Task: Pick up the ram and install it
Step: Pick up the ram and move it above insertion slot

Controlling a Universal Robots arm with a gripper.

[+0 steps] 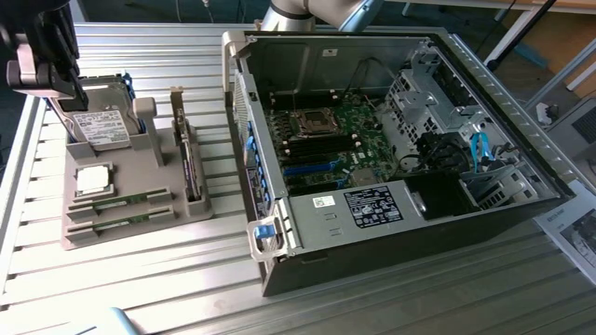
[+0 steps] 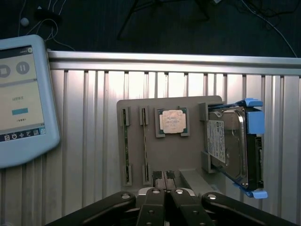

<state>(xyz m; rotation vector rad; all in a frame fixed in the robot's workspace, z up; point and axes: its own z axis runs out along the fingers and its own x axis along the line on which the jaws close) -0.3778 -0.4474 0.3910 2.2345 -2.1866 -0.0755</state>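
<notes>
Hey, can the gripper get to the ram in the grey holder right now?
Probably yes: the ram lies uncovered in its holder slot, with nothing above it. The gripper is shut, though, so it must open first.

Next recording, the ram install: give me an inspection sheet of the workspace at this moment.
Surface: slatted metal table with the holder and the case standing on it.
Job's things: two ram sticks seated in slots of the grey holder; open computer case, motherboard exposed.
Clutter: processor chip and hard drive on the same holder.
Grippers: gripper shut, empty, near the holder.
Cables: blue cable inside the case.
Surroundings: touchscreen pendant on the table beside the holder.
</notes>
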